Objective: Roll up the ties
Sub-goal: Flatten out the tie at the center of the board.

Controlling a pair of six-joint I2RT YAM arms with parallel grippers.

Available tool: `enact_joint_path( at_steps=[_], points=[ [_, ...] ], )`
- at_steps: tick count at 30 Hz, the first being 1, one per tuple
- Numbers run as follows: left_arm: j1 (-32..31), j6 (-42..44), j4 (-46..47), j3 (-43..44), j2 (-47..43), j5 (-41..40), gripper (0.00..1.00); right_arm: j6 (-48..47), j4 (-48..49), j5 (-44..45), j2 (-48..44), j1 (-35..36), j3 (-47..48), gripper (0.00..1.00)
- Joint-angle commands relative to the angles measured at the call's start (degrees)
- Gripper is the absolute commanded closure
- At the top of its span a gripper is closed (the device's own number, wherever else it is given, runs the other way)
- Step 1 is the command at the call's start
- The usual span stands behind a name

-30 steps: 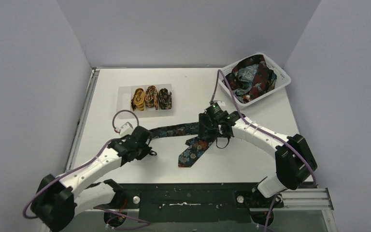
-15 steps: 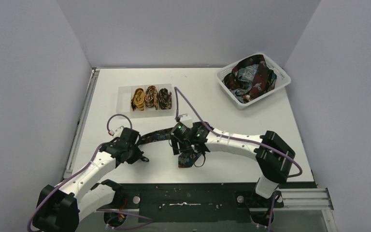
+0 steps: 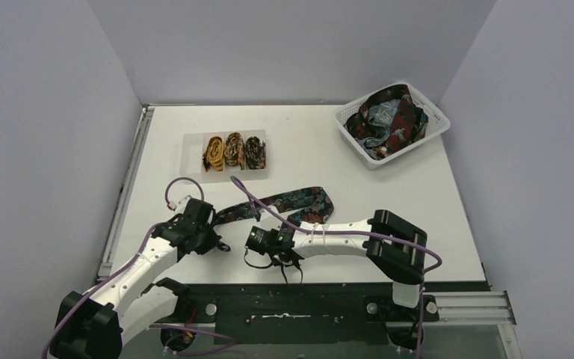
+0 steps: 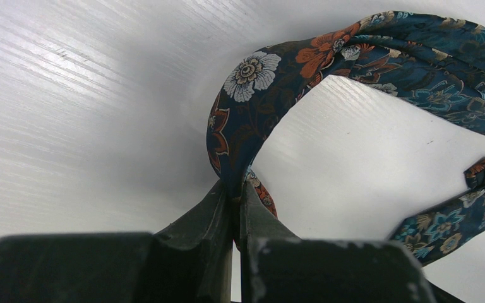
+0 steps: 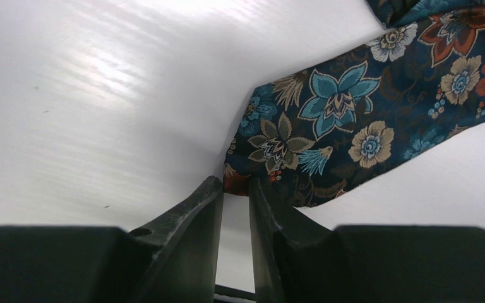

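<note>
pinching floral tie (image 3: 306,200), left tool (image 4: 235,190), right tool (image 5: 235,187) at tip

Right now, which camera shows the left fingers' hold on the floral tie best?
Left wrist view: its fingers pinch a fold of the floral tie up close. Top view shows them tiny, the hold hidden; right wrist view shows only another stretch of tie.

the floral tie (image 3: 299,202) disappears under the right arm (image 3: 336,238), and the ties (image 3: 389,120) heaped in the basket (image 3: 427,139) beyond it are too tangled to count.
</note>
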Motion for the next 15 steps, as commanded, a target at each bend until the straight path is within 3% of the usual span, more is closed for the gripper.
enact_joint_path(
  at_steps=[1, 4, 7, 11, 15],
  points=[
    [0.5, 1.4, 1.8, -0.8, -1.4, 1.0, 1.00, 1.1, -3.4, 9.2, -3.1, -1.1, 0.5, 0.84],
    [0.6, 1.6, 2.4, -1.1, -1.5, 1.6, 1.00, 2.1, -3.0, 12.0, -10.3, -2.4, -1.6, 0.95],
    [0.6, 1.9, 2.6, -1.0, -1.5, 2.0, 1.00, 3.8, -3.5, 13.7, -20.1, -6.6, -5.5, 0.98],
    [0.8, 2.0, 3.5, -1.4, -1.7, 3.1, 1.00, 1.4, -2.2, 11.2, -31.7, -17.9, -12.5, 1.00],
    [1.1, 2.5, 5.0, -1.6, -1.9, 5.4, 1.00, -5.2, -2.2, 6.7, -41.0, -35.2, -17.6, 1.00]
  ],
)
